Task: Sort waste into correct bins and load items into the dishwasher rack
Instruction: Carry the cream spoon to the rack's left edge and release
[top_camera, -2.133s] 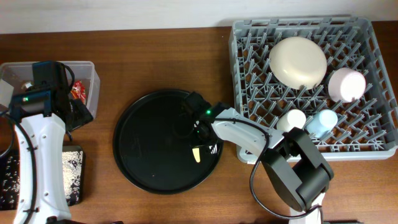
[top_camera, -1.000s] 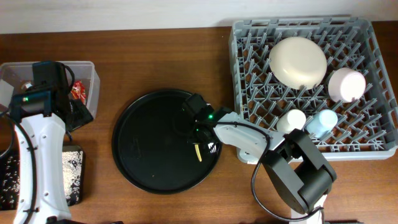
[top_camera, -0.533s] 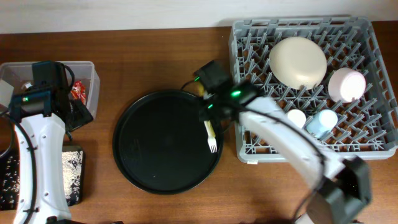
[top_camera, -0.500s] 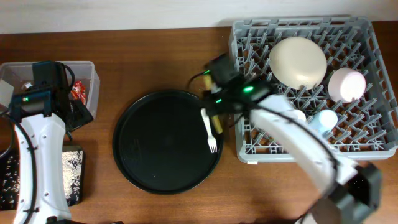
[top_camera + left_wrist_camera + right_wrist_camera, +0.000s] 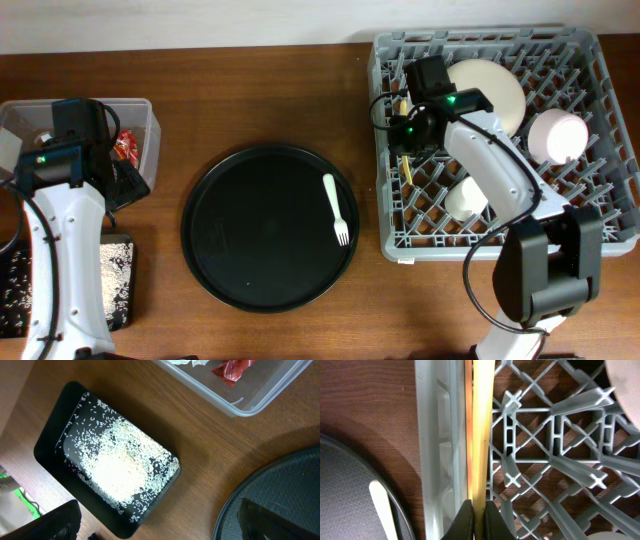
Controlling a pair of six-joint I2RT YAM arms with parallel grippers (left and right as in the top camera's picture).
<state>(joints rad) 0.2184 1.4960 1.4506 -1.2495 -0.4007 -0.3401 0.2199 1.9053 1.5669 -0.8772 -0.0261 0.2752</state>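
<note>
Right wrist view: shows right gripper (image 5: pixel 475 510) pinched tight on yellow utensil (image 5: pixel 481 435), aligned along dishwasher rack (image 5: pixel 432 435) left wall, mid-frame, probably for slotting between pegs. Overhead: shows cream fork (image 5: pixel 335 208) on round black tray (image 5: pixel 230 250), centre frame; left gripper (image 5: pixel 165 520) wide, holding nothing.

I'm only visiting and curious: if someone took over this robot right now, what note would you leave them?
Left gripper: open, holding nothing, near the clear tub.
Right gripper: shut on the yellow utensil, over the dishwasher rack's left edge.
Done: rice in the black tray; red wrapper in the tub; cream bowl, pink bowl, white cup in the rack.
Left: set the yellow utensil down; fetch the cream fork from the round tray.
</note>
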